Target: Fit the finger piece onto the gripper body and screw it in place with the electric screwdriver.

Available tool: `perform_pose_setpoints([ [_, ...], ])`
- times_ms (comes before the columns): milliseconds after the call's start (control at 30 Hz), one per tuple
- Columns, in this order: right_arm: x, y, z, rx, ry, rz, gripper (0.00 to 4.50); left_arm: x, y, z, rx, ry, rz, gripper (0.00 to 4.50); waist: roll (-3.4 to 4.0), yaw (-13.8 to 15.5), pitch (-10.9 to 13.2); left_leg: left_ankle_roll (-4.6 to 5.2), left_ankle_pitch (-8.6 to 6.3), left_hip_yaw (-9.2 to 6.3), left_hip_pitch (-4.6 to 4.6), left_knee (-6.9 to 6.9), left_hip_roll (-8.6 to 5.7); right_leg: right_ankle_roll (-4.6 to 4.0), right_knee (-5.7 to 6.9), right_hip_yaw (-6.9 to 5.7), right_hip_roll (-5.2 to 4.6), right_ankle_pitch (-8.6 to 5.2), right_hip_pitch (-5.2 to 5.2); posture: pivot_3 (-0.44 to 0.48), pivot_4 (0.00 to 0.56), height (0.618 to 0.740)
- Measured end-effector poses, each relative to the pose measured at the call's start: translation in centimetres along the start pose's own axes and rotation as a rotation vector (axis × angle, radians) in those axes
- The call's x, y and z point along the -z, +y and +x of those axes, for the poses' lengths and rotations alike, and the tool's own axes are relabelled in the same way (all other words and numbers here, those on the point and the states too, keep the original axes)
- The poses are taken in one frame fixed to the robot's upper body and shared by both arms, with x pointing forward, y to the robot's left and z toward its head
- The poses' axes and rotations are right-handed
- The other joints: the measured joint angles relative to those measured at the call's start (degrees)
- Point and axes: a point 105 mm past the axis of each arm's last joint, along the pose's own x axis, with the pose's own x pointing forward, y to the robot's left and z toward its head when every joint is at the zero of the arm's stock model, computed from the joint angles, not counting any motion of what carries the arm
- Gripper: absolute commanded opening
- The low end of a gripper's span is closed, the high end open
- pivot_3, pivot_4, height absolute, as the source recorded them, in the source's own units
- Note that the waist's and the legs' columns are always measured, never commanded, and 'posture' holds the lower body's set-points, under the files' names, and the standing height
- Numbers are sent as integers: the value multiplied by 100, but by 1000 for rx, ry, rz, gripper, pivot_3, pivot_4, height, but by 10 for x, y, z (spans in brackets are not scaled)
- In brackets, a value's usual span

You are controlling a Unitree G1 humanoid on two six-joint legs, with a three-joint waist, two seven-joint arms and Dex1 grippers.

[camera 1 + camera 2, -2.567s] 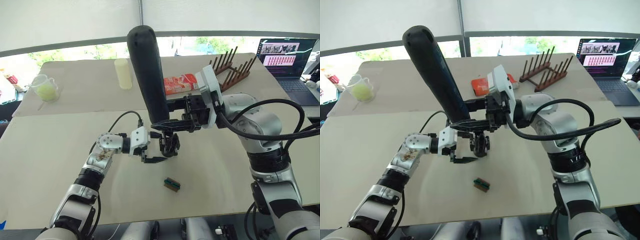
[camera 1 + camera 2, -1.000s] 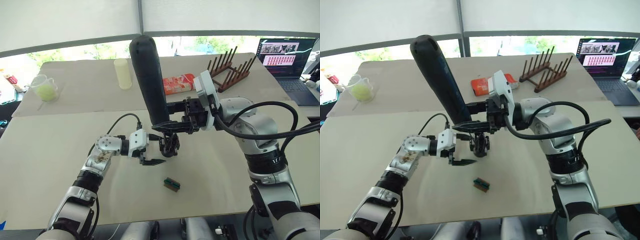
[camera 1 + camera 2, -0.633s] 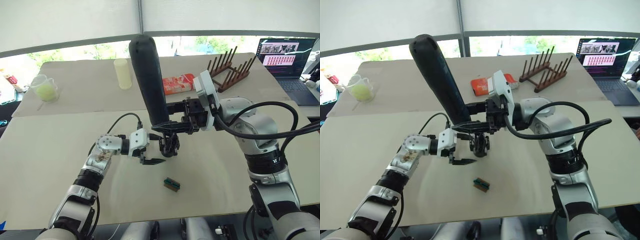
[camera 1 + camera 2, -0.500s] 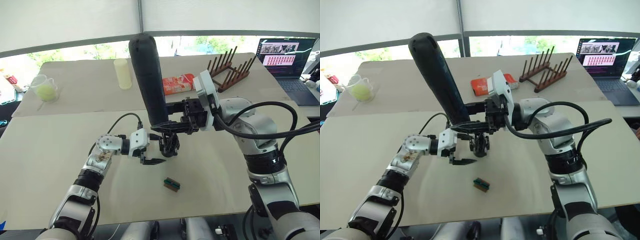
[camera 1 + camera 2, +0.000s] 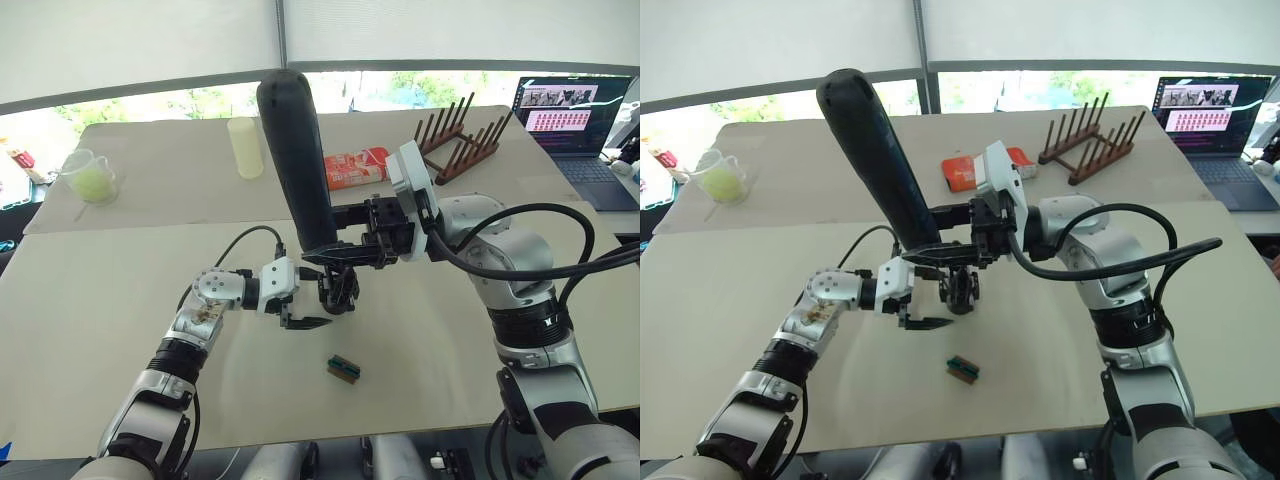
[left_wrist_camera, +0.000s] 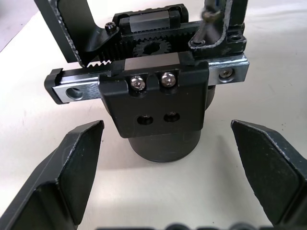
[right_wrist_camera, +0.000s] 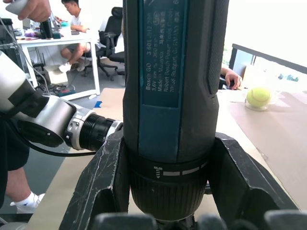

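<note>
The gripper body [image 5: 341, 288] stands on the table's middle; in the left wrist view its toothed rail carries a black block with two silver screws [image 6: 153, 103]. I cannot tell the finger piece apart from it. My right gripper [image 5: 338, 252] is shut on the electric screwdriver [image 5: 298, 160], a thick dark cylinder standing nearly upright right above the gripper body, its grip label close in the right wrist view [image 7: 168, 72]. My left gripper [image 5: 306, 312] is open at table level just left of the body, its fingers [image 6: 72, 158] spread wide and apart from it.
A small green-brown block [image 5: 343, 368] lies in front of the gripper body. At the back are a clear mug [image 5: 92, 176], a pale cylinder [image 5: 246, 147], a red packet [image 5: 358, 167], a wooden peg rack [image 5: 458, 135] and a laptop [image 5: 575, 115] at far right.
Since the earliest frames my left gripper has sunk a little beside the gripper body and the screwdriver has settled slightly lower. Over the last second nothing visibly moved.
</note>
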Motion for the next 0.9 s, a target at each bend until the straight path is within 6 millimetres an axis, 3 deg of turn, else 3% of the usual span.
perform_pose_setpoints([
  [900, 0, 1, 0, -3, 7, 4, 1896, 0, 0, 0, -1, 0, 0, 4500, 0, -1, 0, 0, 0, 0, 0, 0, 0, 0, 1, 0, -1, 0, 0, 0, 150, 740],
])
